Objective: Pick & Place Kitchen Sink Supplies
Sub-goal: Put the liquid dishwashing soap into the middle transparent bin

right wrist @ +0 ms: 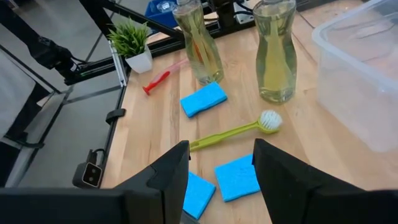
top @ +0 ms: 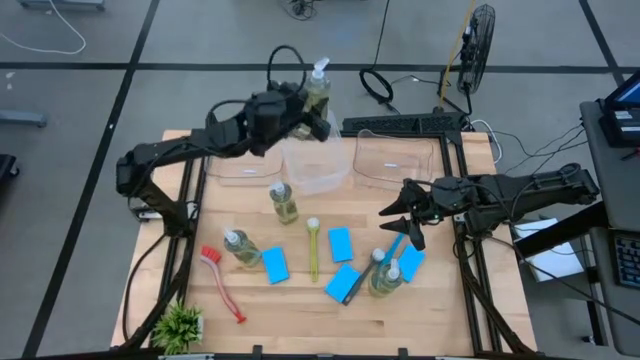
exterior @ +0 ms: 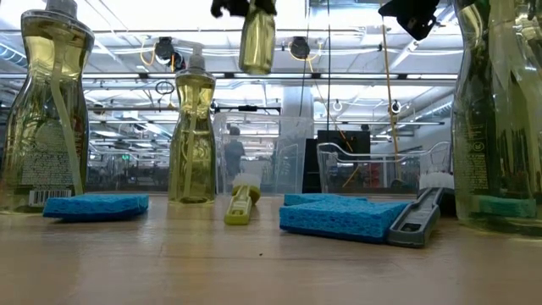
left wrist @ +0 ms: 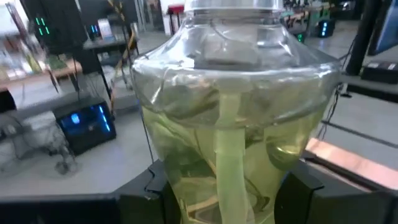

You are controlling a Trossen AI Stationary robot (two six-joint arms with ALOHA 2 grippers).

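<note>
A clear pump bottle (top: 318, 88) of yellow-green liquid hangs in the air over the far side of the middle clear tub (top: 316, 170), with my left gripper (top: 308, 110) shut on it. On the table stand three more bottles (top: 283, 203), (top: 241, 248), (top: 385, 277). Several light-blue sponges (top: 275, 264) lie flat, beside a yellow-green brush (top: 313, 248), a red brush (top: 222, 283) and a blue brush (top: 386, 252). My right gripper (top: 398, 210) hovers open above the table's right part, nothing between its fingers (right wrist: 174, 177). My left gripper pinches the bottle's narrow waist (left wrist: 186, 193) between its two fingers (left wrist: 149, 190), one on each side. The fingers reach in roughly level. The bottle stands upright in the hold, its pump top up, lifted clear of table and tubs (exterior: 257, 34).
Three clear tubs stand along the far side: left (top: 240, 168), middle, and right (top: 395, 160). A small green potted plant (top: 180, 325) sits at the near left corner. Bare wood lies along the near edge and toward the right edge.
</note>
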